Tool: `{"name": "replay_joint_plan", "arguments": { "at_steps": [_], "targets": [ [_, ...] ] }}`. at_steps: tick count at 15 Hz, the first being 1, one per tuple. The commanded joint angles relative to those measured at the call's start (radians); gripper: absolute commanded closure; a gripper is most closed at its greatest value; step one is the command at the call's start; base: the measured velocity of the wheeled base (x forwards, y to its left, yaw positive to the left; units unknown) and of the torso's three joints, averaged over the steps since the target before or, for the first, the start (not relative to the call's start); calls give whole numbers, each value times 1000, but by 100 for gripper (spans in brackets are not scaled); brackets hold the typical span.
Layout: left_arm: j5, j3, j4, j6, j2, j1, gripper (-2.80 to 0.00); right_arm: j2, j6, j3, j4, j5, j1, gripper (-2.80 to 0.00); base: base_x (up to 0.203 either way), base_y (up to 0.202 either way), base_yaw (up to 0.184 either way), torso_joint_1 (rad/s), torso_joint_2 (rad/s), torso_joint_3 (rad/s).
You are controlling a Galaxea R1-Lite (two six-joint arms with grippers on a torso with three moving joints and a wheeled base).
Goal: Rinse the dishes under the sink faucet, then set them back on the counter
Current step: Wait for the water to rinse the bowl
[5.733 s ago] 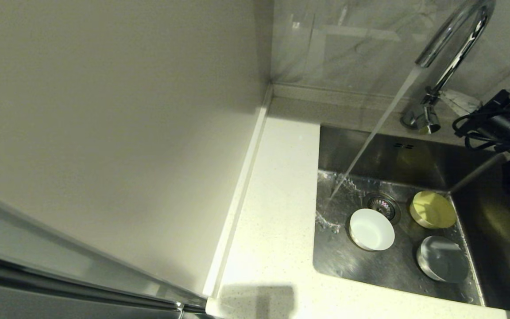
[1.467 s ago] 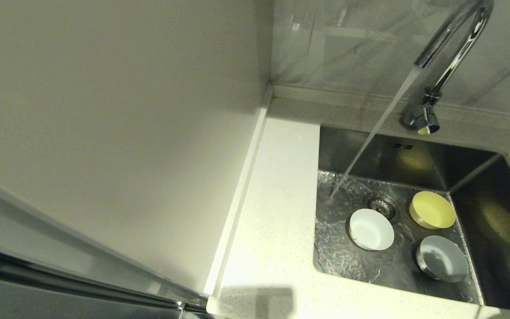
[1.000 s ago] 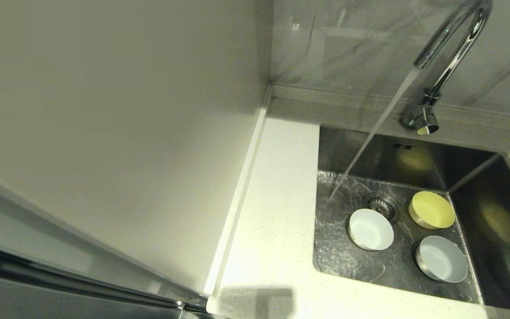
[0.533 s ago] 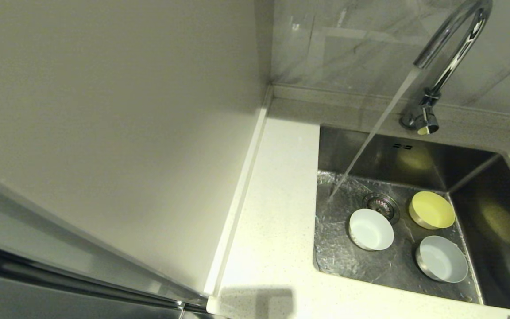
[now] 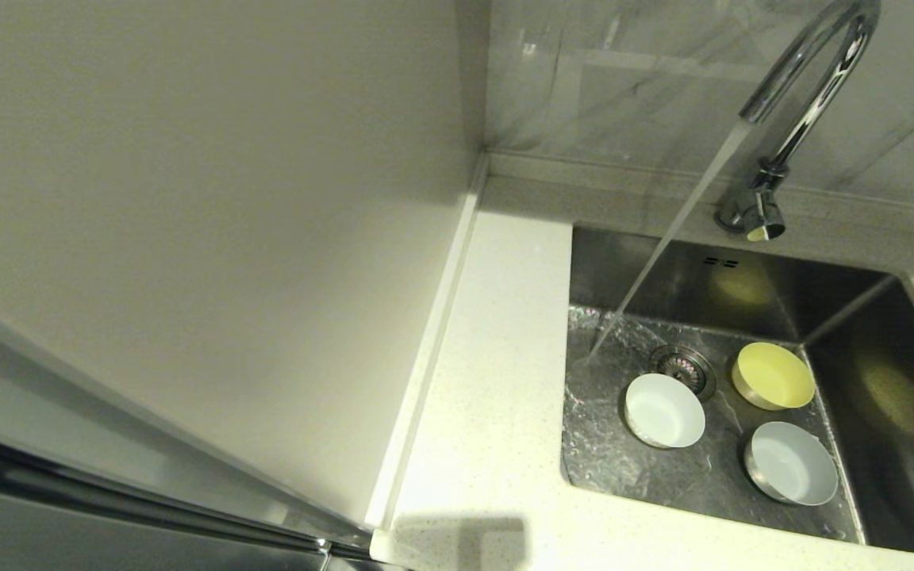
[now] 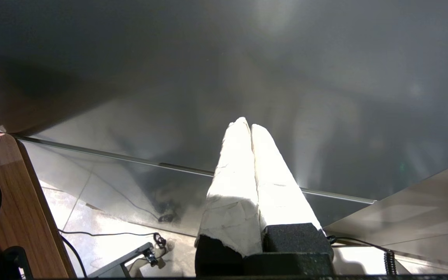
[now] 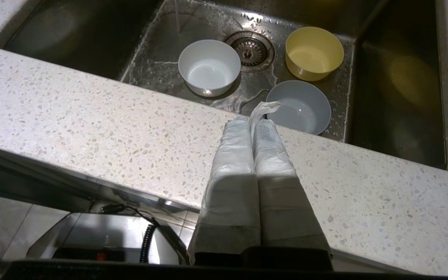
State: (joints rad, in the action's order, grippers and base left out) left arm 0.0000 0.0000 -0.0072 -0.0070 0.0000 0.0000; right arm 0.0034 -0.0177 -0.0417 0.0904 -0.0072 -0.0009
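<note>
My right tool [image 7: 252,125] is pinched closed, empty, over the worktop [image 7: 91,128]; my left tool [image 6: 250,130] closed, parked. 3 bowls [image 5: 663,410] sit in the sink [image 5: 862,444]; wet rims may slip.

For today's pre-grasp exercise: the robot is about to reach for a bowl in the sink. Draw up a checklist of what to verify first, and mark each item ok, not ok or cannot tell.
1. Water running from the faucet: ok, the stream lands on the sink floor.
2. Three bowls upright in the basin: ok, white bowl, yellow bowl, grey bowl.
3. Any bowl under the stream: not ok, it falls beside the white bowl.
4. Right end effector ready to grasp: not ok, fingers pressed together, pulled back over the counter.
5. Left end effector out of the way: ok, shut and away from the sink.
6. Bowls clean: cannot tell.
</note>
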Motion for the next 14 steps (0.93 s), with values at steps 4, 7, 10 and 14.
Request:
{"name": "replay_joint_plan", "arguments": {
  "at_steps": [4,7,10,14],
  "targets": [
    [0,3,0,-1,0,0,0,-5,30,3,-5,-4,-1,0,0,0,0,0,0,0],
    [0,3,0,-1,0,0,0,-5,30,3,-5,-4,1,0,0,0,0,0,0,0],
    [0,3,0,-1,0,0,0,-5,30,4,-10,-4,1,0,0,0,0,0,0,0],
    [0,3,0,-1,0,0,0,-5,33,42,-103,-4,1,0,0,0,0,0,0,0]
  ]
}}
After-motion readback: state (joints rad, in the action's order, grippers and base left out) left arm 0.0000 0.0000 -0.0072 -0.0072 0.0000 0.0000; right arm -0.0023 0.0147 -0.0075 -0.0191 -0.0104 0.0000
